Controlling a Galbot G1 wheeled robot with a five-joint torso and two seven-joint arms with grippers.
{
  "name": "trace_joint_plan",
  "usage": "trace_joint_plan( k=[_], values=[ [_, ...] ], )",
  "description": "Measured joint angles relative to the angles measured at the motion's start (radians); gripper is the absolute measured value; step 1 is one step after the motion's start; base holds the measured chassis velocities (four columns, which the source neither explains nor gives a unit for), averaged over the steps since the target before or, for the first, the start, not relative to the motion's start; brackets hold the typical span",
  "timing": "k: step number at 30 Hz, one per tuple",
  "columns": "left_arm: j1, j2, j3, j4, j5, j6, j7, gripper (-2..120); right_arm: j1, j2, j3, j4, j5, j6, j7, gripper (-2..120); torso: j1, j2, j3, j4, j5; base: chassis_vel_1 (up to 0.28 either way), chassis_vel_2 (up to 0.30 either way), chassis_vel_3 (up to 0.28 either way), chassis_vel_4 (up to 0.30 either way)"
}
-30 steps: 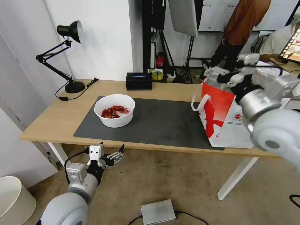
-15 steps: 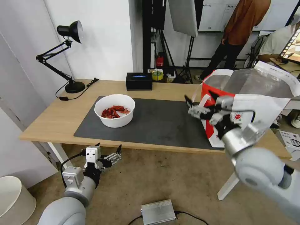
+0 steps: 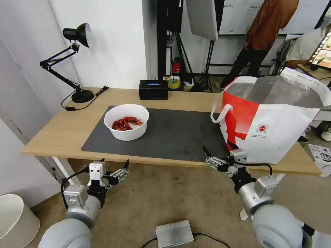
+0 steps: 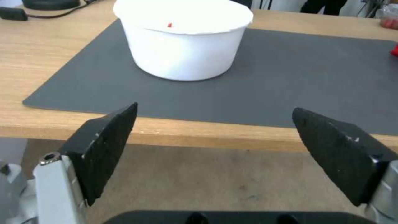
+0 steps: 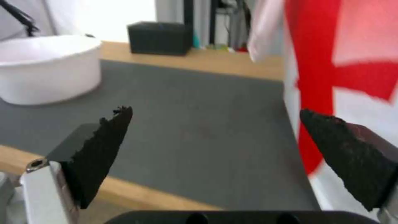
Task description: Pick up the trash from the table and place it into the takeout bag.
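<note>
The trash in view is a white round bowl of red crayfish shells, standing on the left part of the dark grey mat on the light-wood table. The white and red takeout bag stands open at the table's right end, its foil lining showing. My left gripper is held open a little higher than the table top, just off the table's front edge, in front of the bowl. My right gripper is open and empty at the front edge, just left of the bag, with the bowl farther off.
A black desk lamp stands at the table's back left and a black rectangular box at the back middle. On the floor lie a silver box and a white bin. White table legs stand below.
My right arm has swung down from above the bag's mouth to the table's front edge. The left gripper has shifted a little sideways. The bowl and the bag stayed put.
</note>
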Motion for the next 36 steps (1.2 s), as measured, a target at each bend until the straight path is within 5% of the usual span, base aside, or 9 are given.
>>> trace_joint_plan(
  k=[36],
  values=[
    [-0.009,0.005,-0.015,0.013,-0.007,0.004,-0.002,100,-0.054,0.024,-0.023,0.006,0.026,-0.075,0.061,100,0.0,0.0,0.0,0.0,0.0001,0.0,0.0,0.0,0.0]
  ],
)
